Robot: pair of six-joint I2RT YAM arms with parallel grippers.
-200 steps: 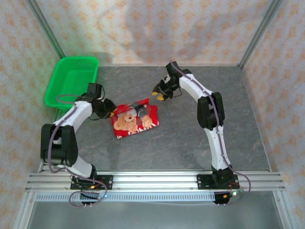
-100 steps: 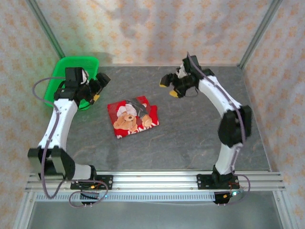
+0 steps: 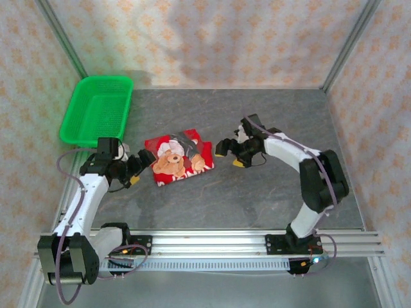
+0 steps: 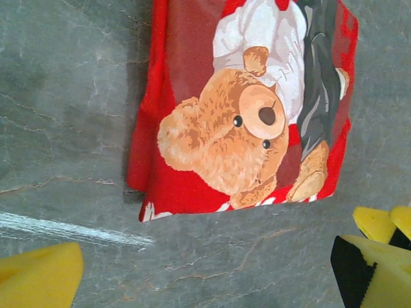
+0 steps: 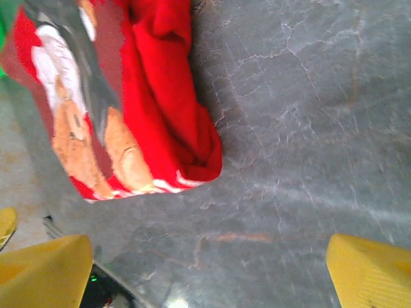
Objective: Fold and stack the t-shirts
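Hovering with both claws spread wide and empty, I have the folded red t-shirt (image 3: 180,158) lying between them on the grey table (image 3: 257,199), just left of the overhead frame's centre, bear print up. My left gripper (image 3: 135,169) sits just off its left edge and my right gripper (image 3: 229,154) near its right edge, neither touching cloth. My left wrist view puts the t-shirt (image 4: 244,109) upper middle, with yellow pads (image 4: 38,279) in the bottom corners. A green basket (image 3: 96,112) stands at the overhead frame's upper left.
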